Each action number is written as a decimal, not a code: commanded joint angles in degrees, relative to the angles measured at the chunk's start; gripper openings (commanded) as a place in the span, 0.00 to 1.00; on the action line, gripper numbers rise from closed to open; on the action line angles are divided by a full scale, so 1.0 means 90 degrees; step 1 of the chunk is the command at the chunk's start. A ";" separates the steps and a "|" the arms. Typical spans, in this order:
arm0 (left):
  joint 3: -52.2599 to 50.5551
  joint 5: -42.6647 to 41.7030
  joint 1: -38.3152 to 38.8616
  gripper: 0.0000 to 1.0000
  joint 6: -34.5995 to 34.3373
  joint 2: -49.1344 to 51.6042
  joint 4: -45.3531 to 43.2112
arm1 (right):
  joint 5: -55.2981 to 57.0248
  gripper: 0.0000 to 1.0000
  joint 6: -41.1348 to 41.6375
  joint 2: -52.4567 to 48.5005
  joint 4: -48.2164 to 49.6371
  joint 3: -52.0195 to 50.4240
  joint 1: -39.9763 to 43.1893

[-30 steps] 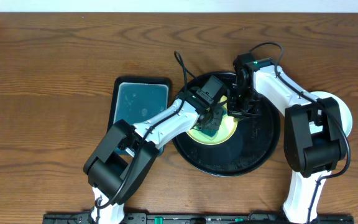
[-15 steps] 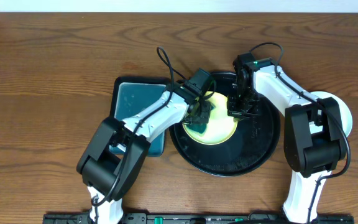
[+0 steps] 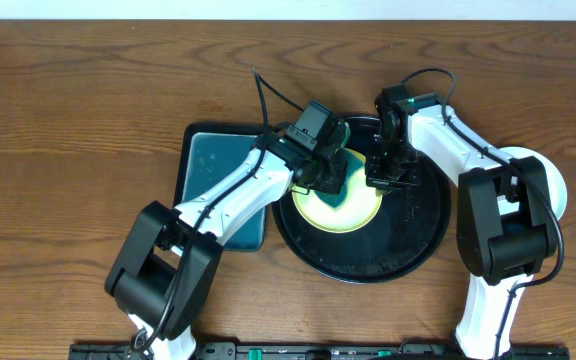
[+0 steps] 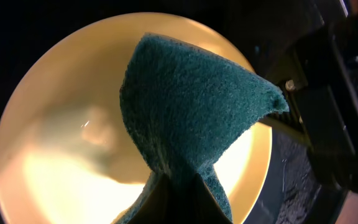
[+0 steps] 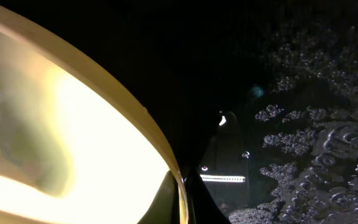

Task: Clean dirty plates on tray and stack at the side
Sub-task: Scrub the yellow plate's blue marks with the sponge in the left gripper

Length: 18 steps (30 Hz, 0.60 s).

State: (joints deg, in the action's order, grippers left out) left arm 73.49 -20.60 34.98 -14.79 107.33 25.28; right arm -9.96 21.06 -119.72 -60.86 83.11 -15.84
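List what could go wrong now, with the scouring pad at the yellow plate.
The right gripper pinches only the thin rim of the yellow plate; scrubbing could pull it free.
The black tray looks wet, so a freed plate may slide.
The green scouring pad is bent in the left gripper and may slip out.

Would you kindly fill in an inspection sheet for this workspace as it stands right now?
Surface: brown wooden table; no spills seen on the wood.
Job's things: pale yellow round plate lies in the large black round tray; another pale plate sits at the right, partly hidden by the right arm.
Clutter: teal rectangular tray left of the black tray, speckled with droplets.
Grippers: left gripper shut on a dark green scouring sponge held above the yellow plate; right gripper shut on that plate's rim.
Cables: black cable off the left wrist, another looping off the right.
Surroundings: pale wall strip along the far edge; nothing else seen.
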 commanded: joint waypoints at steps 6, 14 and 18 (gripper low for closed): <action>-0.0029 -0.0097 0.0107 0.08 -0.0367 0.0559 -0.0206 | 0.0580 0.01 0.0180 -0.0092 0.0024 -0.0046 -0.0039; -0.0056 -0.0092 0.0699 0.08 -0.0338 0.0809 -0.0097 | 0.0583 0.01 0.0177 -0.0092 0.0034 -0.0046 -0.0039; -0.0063 0.0182 0.0862 0.08 -0.0340 0.0845 0.0090 | 0.0583 0.01 0.0177 -0.0092 0.0027 -0.0046 -0.0039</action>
State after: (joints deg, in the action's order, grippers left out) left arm 73.52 -19.38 41.39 -17.96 113.10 24.29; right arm -9.93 21.08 -119.74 -60.86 83.11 -15.84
